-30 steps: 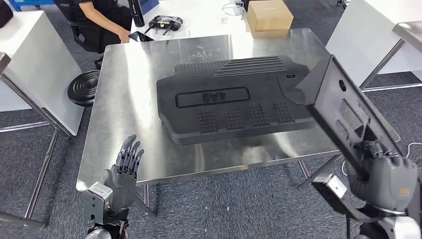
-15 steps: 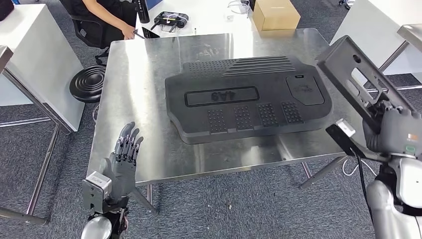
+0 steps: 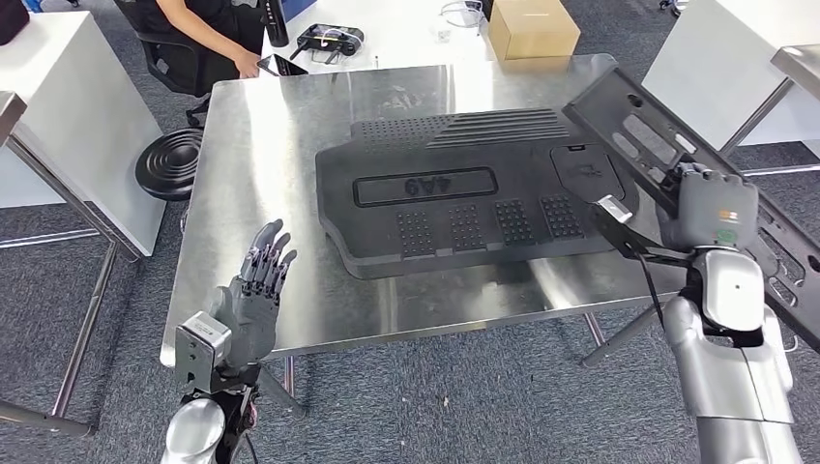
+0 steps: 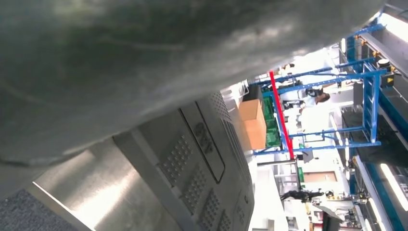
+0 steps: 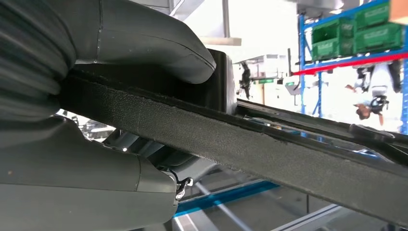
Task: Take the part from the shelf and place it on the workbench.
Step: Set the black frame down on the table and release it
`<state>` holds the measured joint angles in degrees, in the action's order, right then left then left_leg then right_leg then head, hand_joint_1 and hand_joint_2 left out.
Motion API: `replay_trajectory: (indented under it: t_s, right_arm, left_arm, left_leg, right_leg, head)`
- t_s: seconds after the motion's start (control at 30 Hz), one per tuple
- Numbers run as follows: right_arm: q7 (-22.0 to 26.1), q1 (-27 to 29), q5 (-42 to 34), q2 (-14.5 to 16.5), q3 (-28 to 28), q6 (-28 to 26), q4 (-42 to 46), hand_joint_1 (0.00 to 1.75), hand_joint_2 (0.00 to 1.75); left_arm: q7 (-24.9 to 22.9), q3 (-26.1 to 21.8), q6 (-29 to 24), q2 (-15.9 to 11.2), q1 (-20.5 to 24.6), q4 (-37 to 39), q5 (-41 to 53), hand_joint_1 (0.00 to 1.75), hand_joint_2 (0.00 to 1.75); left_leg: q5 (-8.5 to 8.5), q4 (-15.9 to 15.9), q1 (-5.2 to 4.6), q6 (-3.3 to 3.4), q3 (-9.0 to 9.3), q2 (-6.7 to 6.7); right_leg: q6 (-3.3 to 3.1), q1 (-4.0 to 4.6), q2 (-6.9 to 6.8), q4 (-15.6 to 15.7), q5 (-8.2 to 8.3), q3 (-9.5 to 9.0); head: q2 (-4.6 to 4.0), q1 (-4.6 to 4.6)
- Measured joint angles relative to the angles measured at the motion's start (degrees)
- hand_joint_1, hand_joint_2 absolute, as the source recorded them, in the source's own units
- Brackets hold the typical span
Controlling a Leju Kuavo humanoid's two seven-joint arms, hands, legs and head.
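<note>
The right hand (image 3: 714,208) is clamping the long black panel (image 3: 646,135) over the workbench (image 3: 242,174); it risks clipping the big black cover (image 3: 464,193). The left hand (image 3: 253,300) is hovering, fingers spread, holding nothing.

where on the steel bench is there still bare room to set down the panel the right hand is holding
The widest bare strip of the workbench lies between its left edge and the large black part, ahead of the left hand. A narrower band runs along the near edge. The right side is crowded: the right hand holds the panel there.
</note>
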<state>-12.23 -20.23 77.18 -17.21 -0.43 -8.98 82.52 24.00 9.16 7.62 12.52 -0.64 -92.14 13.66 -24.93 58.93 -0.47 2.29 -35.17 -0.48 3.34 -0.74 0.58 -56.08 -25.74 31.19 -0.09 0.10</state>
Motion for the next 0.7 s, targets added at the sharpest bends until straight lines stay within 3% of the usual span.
replay_trajectory:
  t_s: [0.1,0.23,0.33,0.4,0.43,0.5,0.53,0.57,0.6,0.67,0.7]
  right_arm:
    - [-0.02,-0.92,0.17,0.59,0.89,0.00,-1.22,1.75,1.75]
    - [-0.05,-2.39,0.67,1.49,2.02,0.00,-2.54,1.75,1.75]
    - [-0.14,-3.10,1.08,2.21,2.84,0.02,-3.76,1.75,1.75]
    - [-0.24,-3.11,1.16,2.72,3.35,0.02,-4.49,1.75,1.75]
    - [-0.29,-3.09,1.18,2.97,3.57,0.02,-4.80,1.75,1.75]
    - [-0.36,-3.08,1.24,3.47,3.94,0.02,-5.21,1.75,1.75]
    - [-0.35,-3.15,1.27,3.75,4.16,0.02,-5.43,1.75,1.75]
    - [-0.35,-3.15,1.32,4.04,4.41,0.01,-5.62,1.75,1.75]
    - [-0.35,-3.04,1.38,4.32,4.69,0.00,-5.80,1.75,1.75]
    - [-0.35,-2.64,1.52,4.88,5.22,-0.01,-6.01,1.75,1.75]
    - [-0.34,-2.47,1.58,5.11,5.41,-0.01,-6.07,1.75,1.75]
  left_arm:
    - [-0.04,0.01,0.01,-0.02,0.10,0.26,0.00,0.00,0.00]
    - [-0.32,0.05,0.02,-0.05,0.74,0.32,-0.01,0.00,0.00]
    - [-0.67,0.16,0.04,-0.04,1.30,0.49,-0.03,0.00,0.00]
    - [-0.78,0.19,0.05,-0.04,1.33,0.73,-0.05,0.00,0.00]
    - [-0.83,0.19,0.05,-0.04,1.32,0.84,-0.07,0.00,0.00]
    - [-0.87,0.19,0.05,-0.04,1.35,0.92,-0.08,0.00,0.00]
    - [-0.91,0.18,0.05,-0.04,1.36,0.93,-0.09,0.00,0.00]
    - [-0.95,0.16,0.05,-0.05,1.38,0.92,-0.09,0.00,0.00]
    - [-0.98,0.15,0.05,-0.06,1.38,0.91,-0.09,0.00,0.00]
    - [-1.05,0.15,0.05,-0.09,1.36,0.89,-0.09,0.00,0.00]
    - [-1.06,0.15,0.05,-0.10,1.36,0.88,-0.09,0.00,0.00]
  left_leg:
    - [-0.11,0.05,-0.09,0.14,-0.08,-0.01]
    - [0.30,-1.35,0.38,1.01,0.73,0.13]
    - [0.47,-1.94,0.87,1.17,1.17,0.24]
    - [0.27,-1.90,1.11,0.90,1.23,0.15]
    - [0.09,-1.83,1.33,0.62,1.35,0.08]
    - [-0.55,-1.44,1.84,-0.40,1.65,-0.06]
    - [-0.95,-1.13,1.91,-1.03,1.68,-0.10]
    - [-1.29,-0.86,1.82,-1.58,1.65,-0.12]
    - [-1.52,-0.70,1.63,-1.97,1.60,-0.13]
    - [-1.72,-0.78,1.59,-2.33,1.69,-0.10]
    - [-1.97,-0.54,1.74,-2.50,1.70,-0.01]
  right_leg:
    - [0.08,-0.04,-0.02,0.16,0.04,-0.02]
    - [0.43,-0.16,-0.04,-1.15,-0.57,1.08]
    - [0.40,-0.49,-0.06,-11.45,-3.91,6.98]
    - [1.19,-1.05,-0.10,-16.47,-4.47,10.63]
    - [1.95,-1.42,-0.17,-15.71,-3.40,10.85]
    - [3.95,-2.28,-0.67,-8.05,0.60,8.08]
    - [4.54,-2.42,-0.81,-4.33,2.14,6.36]
    - [4.43,-2.47,-0.82,-1.83,3.05,5.19]
    - [3.91,-2.42,-0.74,-0.87,3.21,4.72]
    - [2.22,-2.26,-0.36,-1.36,2.76,4.76]
    - [1.68,-2.30,-0.32,-1.51,2.55,4.71]
  head:
    - [0.00,-0.01]
    - [0.00,0.09]
    - [0.00,0.33]
    - [0.00,0.32]
    - [0.00,0.32]
    - [0.00,0.40]
    - [0.00,0.65]
    - [0.00,0.79]
    - [0.00,0.84]
    - [0.00,0.63]
    - [0.00,0.49]
